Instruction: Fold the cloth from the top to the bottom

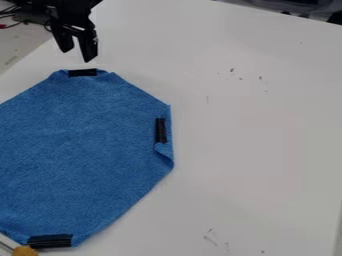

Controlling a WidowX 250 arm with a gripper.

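The view's left edge cuts off the blue cloth [79, 150].

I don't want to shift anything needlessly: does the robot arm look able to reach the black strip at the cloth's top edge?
Probably yes: the open pincer hangs close to that black strip on the blue cloth, with nothing visible blocking the way.

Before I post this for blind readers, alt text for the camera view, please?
A blue cloth with black strips near its edges lies spread on a white table; a black gripper hangs open near the cloth's top edge.
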